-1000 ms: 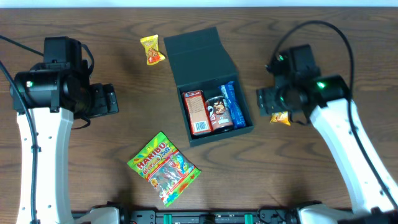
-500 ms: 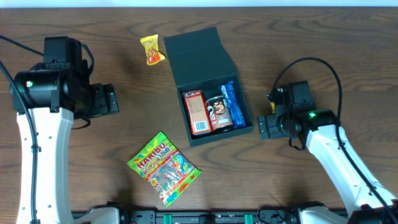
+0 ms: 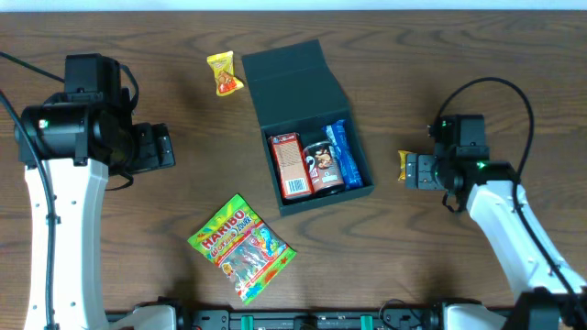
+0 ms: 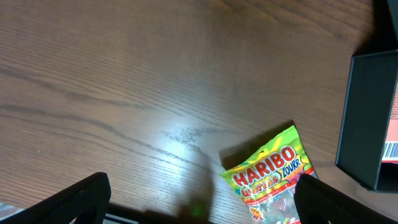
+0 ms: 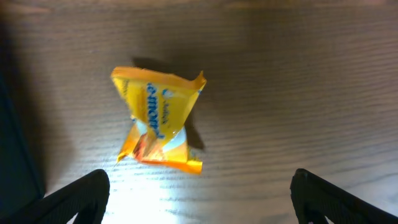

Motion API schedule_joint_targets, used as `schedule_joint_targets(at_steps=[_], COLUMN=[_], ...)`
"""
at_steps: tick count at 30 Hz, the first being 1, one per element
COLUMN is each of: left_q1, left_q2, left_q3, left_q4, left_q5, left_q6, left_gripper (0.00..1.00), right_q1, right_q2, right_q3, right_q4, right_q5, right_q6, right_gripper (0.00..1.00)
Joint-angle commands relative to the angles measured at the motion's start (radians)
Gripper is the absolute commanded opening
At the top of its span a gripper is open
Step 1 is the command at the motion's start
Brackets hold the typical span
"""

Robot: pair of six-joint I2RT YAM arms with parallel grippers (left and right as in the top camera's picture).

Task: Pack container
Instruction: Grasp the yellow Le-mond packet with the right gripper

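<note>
The right hand (image 5: 199, 193) hovers with fingers spread, and the yellow snack packet (image 5: 158, 121) lies toward 11 o'clock of its gap. The container (image 3: 326, 202) sits open mid-worktop (image 3: 440, 73), at 9 o'clock from the packet. To do this well, centre over the packet, drop low, then pinch across its narrow waist. The left hand (image 3: 158, 147) is also spread, empty.

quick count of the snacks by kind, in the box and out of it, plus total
yellow packets: 2, upper packet and right packet, both outside the container
haribo bag: 1, outside
red carton: 1, inside
dark pouch: 1, inside
blue packet: 1, inside
total: 6
</note>
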Motion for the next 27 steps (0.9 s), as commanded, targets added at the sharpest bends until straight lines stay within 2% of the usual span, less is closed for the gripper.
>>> schedule_joint_targets(at_steps=[1, 13, 20, 26, 27], left_q1=[0.005, 0.005, 0.005, 0.005, 0.005], left_q2=[0.0, 0.0, 0.0, 0.0, 0.0], left_q3=[0.002, 0.002, 0.002, 0.002, 0.002], left_q4=[-0.002, -0.002, -0.002, -0.002, -0.002], left_q5=[-0.006, -0.006, -0.006, -0.006, -0.006], left_q6=[-0.015, -0.015, -0.015, -0.015, -0.015], left_gripper=[0.95, 0.95, 0.95, 0.95, 0.95], right_q1=[-0.019, -0.019, -0.019, -0.019, -0.019], right_q2=[0.043, 0.214, 0.241, 0.241, 0.241], right_q3=[-0.007, -0.007, -0.007, -0.007, -0.007], right_q4=[0.014, 0.099, 0.171, 0.182, 0.182], right_q5=[-0.067, -0.101, -0.112, -0.12, -0.124], right_q6=[0.014, 0.015, 0.034, 0.082, 0.082], right_gripper=[0.93, 0.89, 0.86, 0.75, 0.7])
